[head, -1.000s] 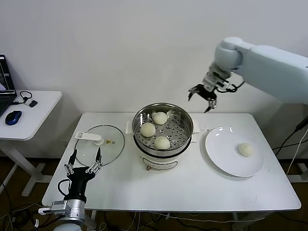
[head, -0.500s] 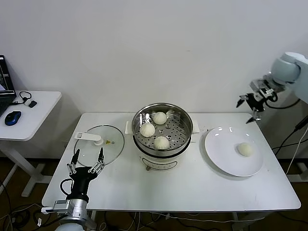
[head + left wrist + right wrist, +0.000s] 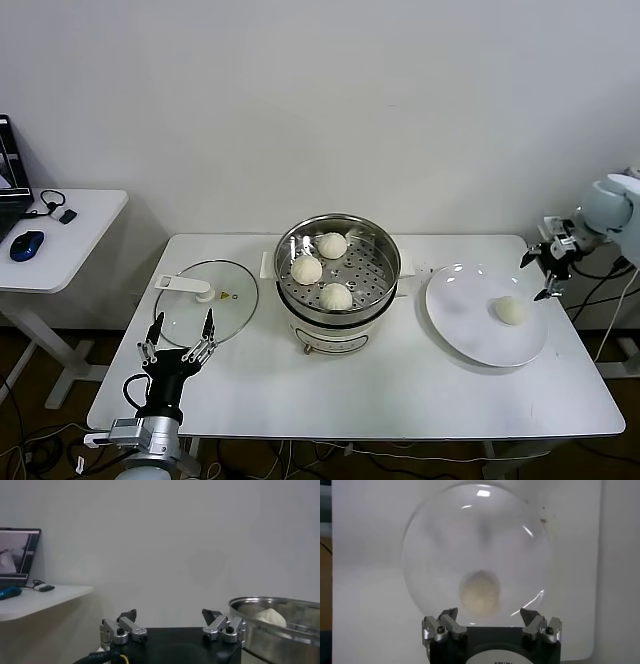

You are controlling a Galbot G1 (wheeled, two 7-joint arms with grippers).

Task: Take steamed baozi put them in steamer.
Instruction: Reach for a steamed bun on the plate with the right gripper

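Above the right edge of the white rectangular table [image 3: 400,390], the right gripper [image 3: 547,270] hangs in the air with its two dark fingers spread wide and nothing between them. Seen from its wrist camera, the right gripper [image 3: 490,621] looks straight down on the round white plate [image 3: 430,545], with the last small cream-white pleated baozi [image 3: 479,592] lying on it between the open fingertips but well below them. From the head camera, that baozi [image 3: 511,310] sits on the right half of the plate [image 3: 460,320], just left of and below the gripper.

Left of the plate, at the table's middle, stands the round shiny steel steamer [image 3: 385,255] on its white cooker base. Three more cream-white baozi rest apart on its perforated tray: one at the far side [image 3: 332,245], one at the left [image 3: 307,269] and one at the near side [image 3: 336,296].

Further left, the flat round glass lid [image 3: 235,310] with a white handle lies on the table. At the near left corner, the left gripper [image 3: 177,337] points upward, its fingers spread and empty, beside the lid's near rim.

A small white side table [image 3: 80,225] at the far left carries a blue mouse [image 3: 27,244].
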